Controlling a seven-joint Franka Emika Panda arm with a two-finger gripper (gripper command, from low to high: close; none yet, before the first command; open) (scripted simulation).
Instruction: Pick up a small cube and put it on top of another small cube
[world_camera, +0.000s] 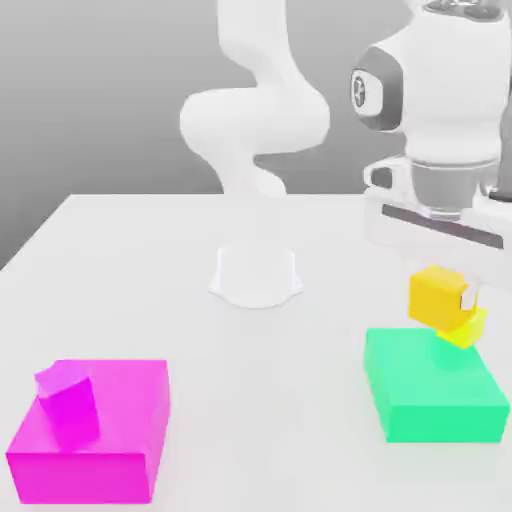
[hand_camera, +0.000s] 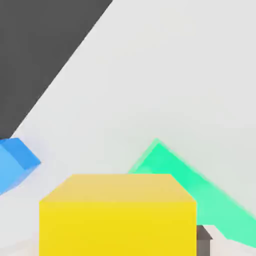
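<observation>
Light bright, even, diffuse. White table (world_camera: 150, 260) near washed out; backdrop grades grey to white. Shadows faint, soft beneath green block (world_camera: 432, 395) and magenta block (world_camera: 95, 435). No glare. Hand view: green block (hand_camera: 190, 180) edges smeared; golden cube (hand_camera: 117, 215) fairly crisp.

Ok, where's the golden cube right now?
The golden cube is on the exterior view's right, held in the gripper just above the lemon-yellow cube, which sits at the back edge of the green block.

Plain white table (world_camera: 150, 260) against a blank grey backdrop (world_camera: 100, 90)
</observation>
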